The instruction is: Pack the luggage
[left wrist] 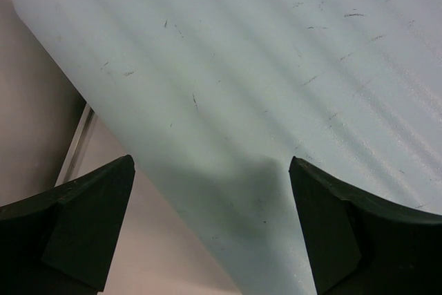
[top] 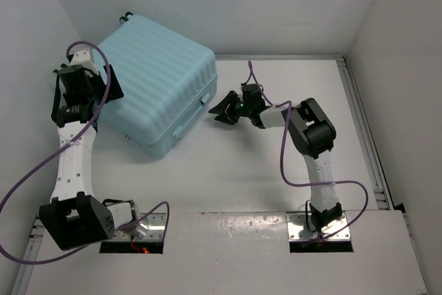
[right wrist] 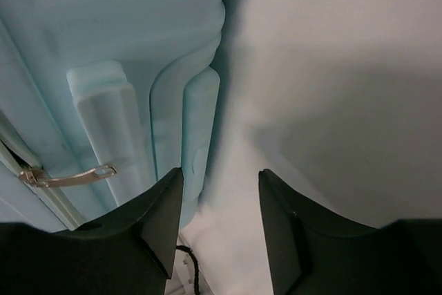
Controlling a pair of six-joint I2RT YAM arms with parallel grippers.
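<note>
You have the luggage (top: 155, 84) lying shut at the far left of the counter (top: 242, 170), your left claw (left wrist: 210, 177) spread wide over its ribbed shell, likely to brace it, and your right claw (right wrist: 221, 184) part-spread and empty beside its right edge, probably after the zipper pull (right wrist: 69, 176).

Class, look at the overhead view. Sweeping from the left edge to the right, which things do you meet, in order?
Left tool → luggage → right tool → right arm's black elbow joint → metal rail along the table's right edge.
</note>
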